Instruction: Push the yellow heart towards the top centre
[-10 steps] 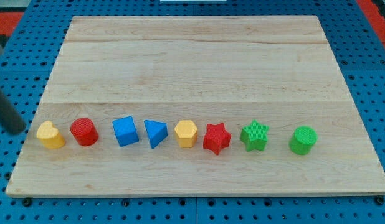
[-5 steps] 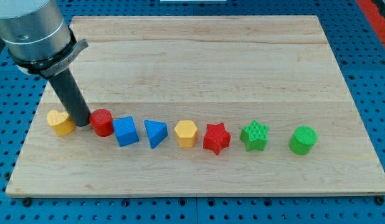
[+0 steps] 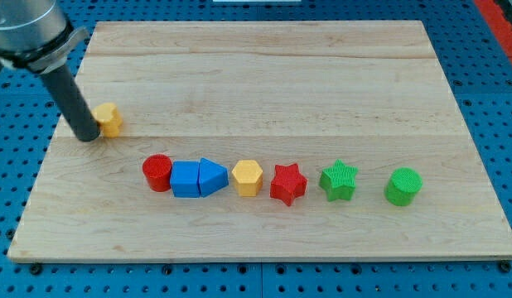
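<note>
The yellow heart (image 3: 108, 119) lies on the wooden board (image 3: 264, 83) near its left edge, above the row of blocks. My tip (image 3: 88, 136) rests on the board just left of the heart, touching or almost touching it. The dark rod rises from the tip toward the view's top left.
A row of blocks runs across the lower board: red cylinder (image 3: 157, 173), blue cube (image 3: 185, 179) and blue triangle (image 3: 211, 177) pressed together, then yellow hexagon (image 3: 248, 178), red star (image 3: 288, 184), green star (image 3: 339, 180) and green cylinder (image 3: 403, 186).
The yellow heart has moved up and to the right, out of the row. My tip went from between heart and red cylinder to the heart's left. The red cylinder, blue cube and triangle got pushed together rightward.
</note>
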